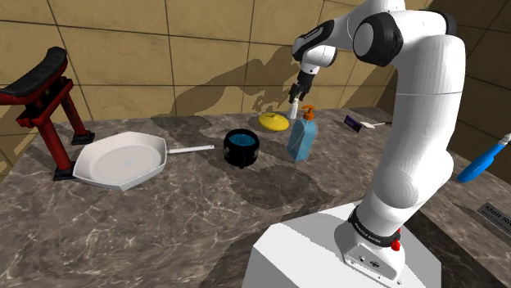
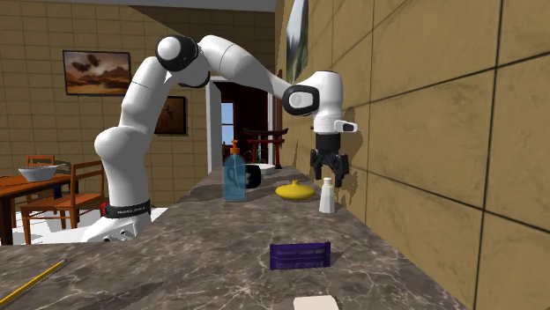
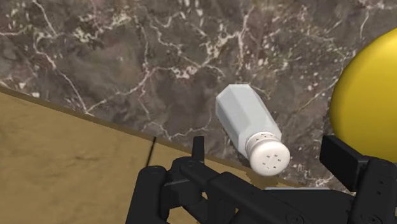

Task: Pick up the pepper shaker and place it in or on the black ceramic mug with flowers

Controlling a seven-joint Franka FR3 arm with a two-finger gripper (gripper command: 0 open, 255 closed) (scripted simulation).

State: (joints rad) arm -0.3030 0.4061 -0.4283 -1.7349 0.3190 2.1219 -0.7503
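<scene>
Fingers [image 3: 343,164] open wide, empty, over 1 white shaker [image 3: 245,121]; 1 black mug [image 1: 242,147] + 1 blue bottle [image 1: 300,137] nr.

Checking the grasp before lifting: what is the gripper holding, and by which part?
Nothing. The open gripper hovers above the white shaker, fingers apart, not touching it.

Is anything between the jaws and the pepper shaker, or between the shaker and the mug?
Nothing separates the open jaws from the shaker. A low yellow object lies between the shaker and the mug.
</scene>
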